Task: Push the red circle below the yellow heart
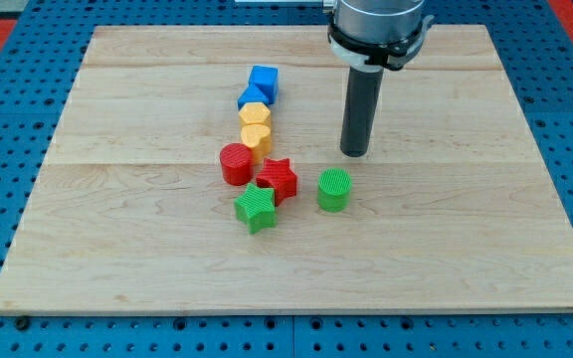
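Pushing red circle (235, 164) under yellow heart (258, 136): circle sits touching the heart's lower-left, red star (279, 179) and green star (256, 207) just right of it. My tip (354, 152) is well right, just behind green cylinder (333, 189). No gripper here, just the rod. Suggest looping round to the circle's left side and nudging right gently; the red star crowds the target.

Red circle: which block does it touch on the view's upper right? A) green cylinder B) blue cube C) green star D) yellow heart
D: the red circle sits against the lower left of the yellow heart; my tip is off to the view's right, clear of both.
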Available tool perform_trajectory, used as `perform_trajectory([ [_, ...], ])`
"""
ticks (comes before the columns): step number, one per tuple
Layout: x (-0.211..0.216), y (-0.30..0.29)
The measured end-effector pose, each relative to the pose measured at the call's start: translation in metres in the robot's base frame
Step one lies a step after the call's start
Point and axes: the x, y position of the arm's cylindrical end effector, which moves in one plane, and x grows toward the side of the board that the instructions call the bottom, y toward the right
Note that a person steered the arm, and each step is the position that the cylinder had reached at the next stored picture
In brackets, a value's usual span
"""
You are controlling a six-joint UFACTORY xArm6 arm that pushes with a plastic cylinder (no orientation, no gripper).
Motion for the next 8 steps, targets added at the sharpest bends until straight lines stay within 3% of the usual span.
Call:
perform_trajectory([
  [2, 0.056, -0.002],
  [4, 0.056, -0.002],
  [6, 0.120, -0.005],
  [8, 0.120, -0.075],
])
